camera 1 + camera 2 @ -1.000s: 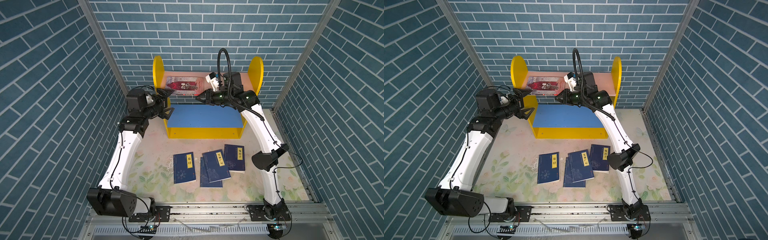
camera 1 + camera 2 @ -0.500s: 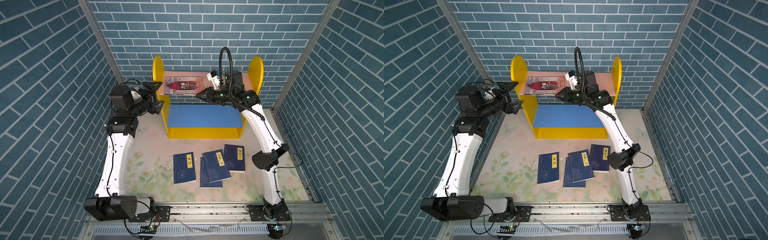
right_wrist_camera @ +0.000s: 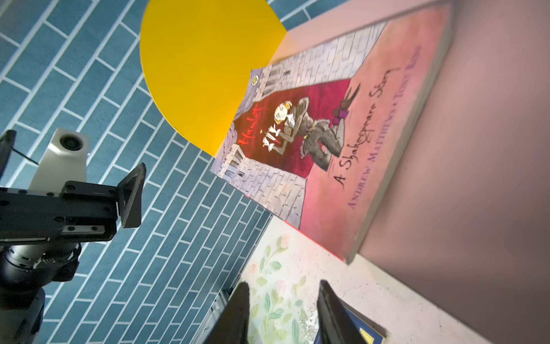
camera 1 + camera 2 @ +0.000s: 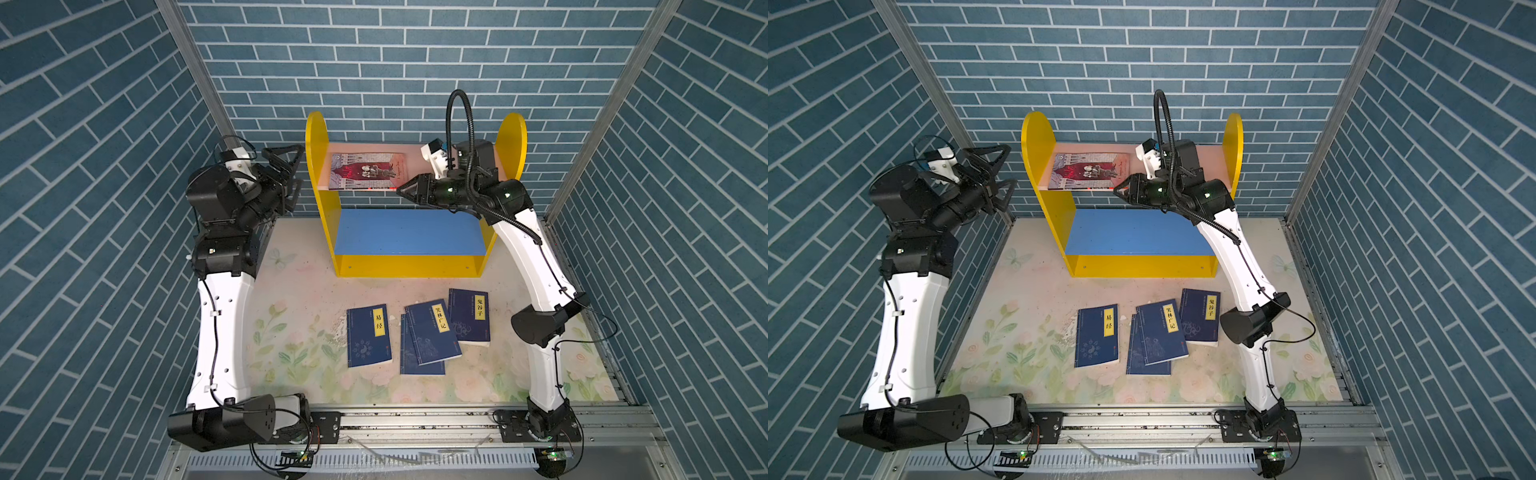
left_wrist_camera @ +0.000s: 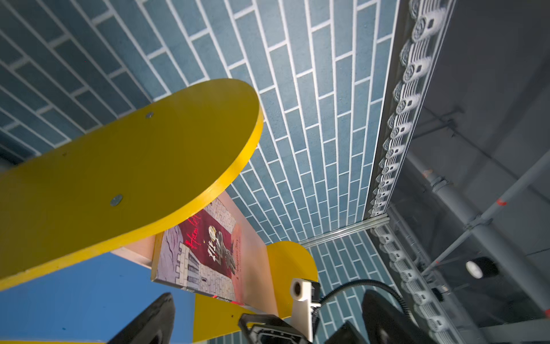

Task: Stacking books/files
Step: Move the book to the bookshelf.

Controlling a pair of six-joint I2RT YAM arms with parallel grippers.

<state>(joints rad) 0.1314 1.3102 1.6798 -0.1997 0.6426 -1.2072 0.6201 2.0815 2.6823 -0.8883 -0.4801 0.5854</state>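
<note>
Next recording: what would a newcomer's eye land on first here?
The yellow bookshelf at the back stands out, with a red illustrated Hamlet paperback lying flat on its pink top shelf. The right end effector points at that book's front corner, while the left end effector hangs wide open beside the bookshelf. Four navy paperbacks lie loose on the floral mat in front.

The shelf (image 4: 318,166) in the upper middle of both top views looks like smooth painted board with a slight sheen, and the illustrated book (image 4: 368,171) on it and the navy books (image 4: 432,332) below have matt paper covers. The flowered mat (image 4: 299,299) looks scuffed, the brick-pattern walls (image 4: 104,166) matt and grainy, the rail (image 4: 415,417) along the bottom edge bare metal.
</note>
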